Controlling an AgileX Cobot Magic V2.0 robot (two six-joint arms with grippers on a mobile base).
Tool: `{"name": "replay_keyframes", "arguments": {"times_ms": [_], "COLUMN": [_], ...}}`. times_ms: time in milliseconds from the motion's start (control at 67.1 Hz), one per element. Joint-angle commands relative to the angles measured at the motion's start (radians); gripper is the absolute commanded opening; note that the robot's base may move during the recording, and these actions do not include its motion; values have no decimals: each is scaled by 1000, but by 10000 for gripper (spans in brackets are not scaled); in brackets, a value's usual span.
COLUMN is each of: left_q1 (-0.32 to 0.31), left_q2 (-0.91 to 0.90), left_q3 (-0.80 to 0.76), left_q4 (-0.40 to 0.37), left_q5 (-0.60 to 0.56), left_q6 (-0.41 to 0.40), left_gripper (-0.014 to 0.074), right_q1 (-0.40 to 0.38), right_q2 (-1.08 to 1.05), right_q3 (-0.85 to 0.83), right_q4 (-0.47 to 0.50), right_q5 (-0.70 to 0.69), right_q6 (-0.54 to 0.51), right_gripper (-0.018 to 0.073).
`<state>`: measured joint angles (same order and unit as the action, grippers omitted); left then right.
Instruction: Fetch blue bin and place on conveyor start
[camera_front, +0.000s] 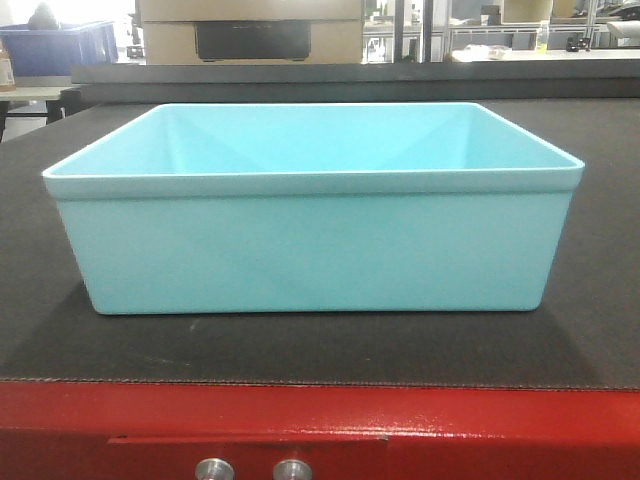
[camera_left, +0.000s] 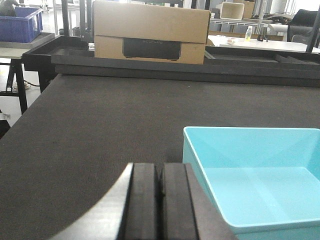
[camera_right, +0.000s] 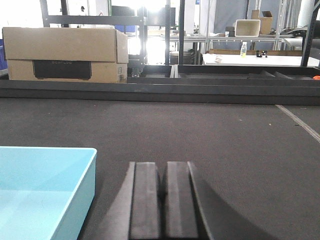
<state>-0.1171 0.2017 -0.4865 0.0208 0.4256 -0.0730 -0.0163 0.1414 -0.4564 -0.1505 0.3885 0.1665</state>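
The blue bin (camera_front: 312, 240) is sitting upright at frame centre on the conveyor start (camera_front: 320, 350), apparently already placed; the left end effector (camera_left: 160, 200) and right end effector (camera_right: 162, 200) are flanking it, both closed and holding nothing

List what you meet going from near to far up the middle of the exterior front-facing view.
Two silver bolts → red front edge of the conveyor start → black belt → blue bin → dark rail behind the belt → cardboard box.
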Motion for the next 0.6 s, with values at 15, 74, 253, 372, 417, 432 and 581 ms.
{"name": "replay_keyframes", "arguments": {"times_ms": [15, 74, 253, 372, 417, 432, 581], "left_q1": [0, 0, 0, 0, 0, 2, 58], "left_q2": [-6, -6, -6, -6, -6, -6, -29], "left_q3": [0, 0, 0, 0, 0, 3, 17], "left_q4": [3, 3, 3, 3, 3, 3, 59], "left_q5": [-18, -22, -24, -24, -24, -24, -13], "left_q6": [2, 2, 2, 2, 2, 2, 21], "left_gripper": [-111, -111, -111, -111, -111, -111, -111], "right_q1": [0, 0, 0, 0, 0, 0, 0], "right_q2": [-4, -4, -4, -4, -4, -4, -4], "right_q3": [4, 4, 4, 4, 4, 4, 4], "right_q4": [-12, -12, -12, -12, -12, -12, -12], "right_q5": [-31, -31, -31, -31, -31, -31, -31], "right_q6": [1, 1, 1, 1, 1, 1, 1], "right_gripper": [-162, -162, -162, -162, -162, -162, -162]}}
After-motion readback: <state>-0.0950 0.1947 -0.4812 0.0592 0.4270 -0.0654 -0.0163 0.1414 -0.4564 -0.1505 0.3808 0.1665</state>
